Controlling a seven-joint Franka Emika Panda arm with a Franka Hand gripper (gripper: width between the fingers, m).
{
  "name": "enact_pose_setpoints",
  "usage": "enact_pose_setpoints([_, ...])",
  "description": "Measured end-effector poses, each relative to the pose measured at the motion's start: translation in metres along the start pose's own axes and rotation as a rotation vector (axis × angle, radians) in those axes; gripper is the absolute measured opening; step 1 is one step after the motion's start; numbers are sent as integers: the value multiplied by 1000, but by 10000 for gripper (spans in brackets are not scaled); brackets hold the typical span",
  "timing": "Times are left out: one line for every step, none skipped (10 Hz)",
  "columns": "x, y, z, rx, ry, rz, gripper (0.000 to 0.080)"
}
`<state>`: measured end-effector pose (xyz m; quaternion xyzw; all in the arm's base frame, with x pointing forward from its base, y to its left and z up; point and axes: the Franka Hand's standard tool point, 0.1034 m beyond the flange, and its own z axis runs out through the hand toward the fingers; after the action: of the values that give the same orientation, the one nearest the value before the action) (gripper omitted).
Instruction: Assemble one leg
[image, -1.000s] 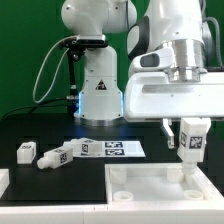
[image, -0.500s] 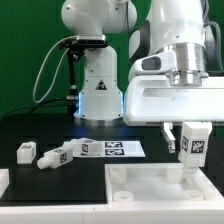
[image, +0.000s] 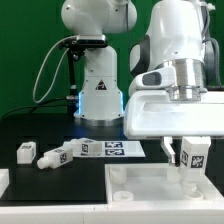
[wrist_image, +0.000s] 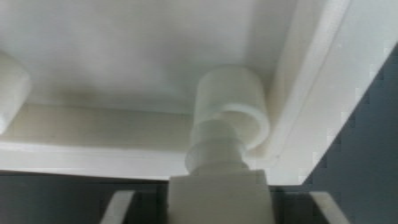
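Observation:
My gripper (image: 194, 162) is shut on a leg (image: 196, 157), a small white block with black-and-white tags, held upright over the near right corner of the large white panel (image: 150, 180). In the wrist view the leg (wrist_image: 221, 196) fills the gap between my fingers (wrist_image: 118, 206), and its lower end stands over a round white post (wrist_image: 231, 105) in the panel's corner by the raised rim (wrist_image: 329, 90). Whether leg and post touch I cannot tell. Three more legs (image: 27, 151) (image: 62, 154) lie on the black table at the exterior view's left.
The marker board (image: 112, 149) lies flat on the table behind the panel. A second white robot base (image: 100, 90) with cables stands at the back. A white block (image: 3, 180) sits at the exterior view's left edge.
The gripper with the leg has moved down, closer to the panel's corner. The loose legs have not moved.

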<state>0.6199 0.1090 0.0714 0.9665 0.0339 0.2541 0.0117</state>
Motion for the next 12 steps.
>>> enact_pose_setpoints([-1,-3,0,4,-2,4,281])
enact_pose_setpoints([-3,-3,2,3,-5,6,281])
enact_pose_setpoints([-2,-4,2,5,4,5,281])
enact_pose_setpoints([-2,-6,3,6,16,6,281])
enact_pose_setpoints([-4,-7,5,6,13,10,281])
enact_pose_setpoints([-6,-5,7,3,11,4,281])
enact_pose_setpoints([-9,-4,10,1,8,-3,281])
enact_pose_setpoints([-11,-4,12,-1,6,-6,281])
enact_pose_setpoints([-12,-4,13,0,12,-8,281])
enact_pose_setpoints([-11,-5,14,1,29,-8,281])
enact_pose_setpoints([-10,-5,15,2,44,-11,281])
enact_pose_setpoints([-10,-5,15,1,45,-16,281])
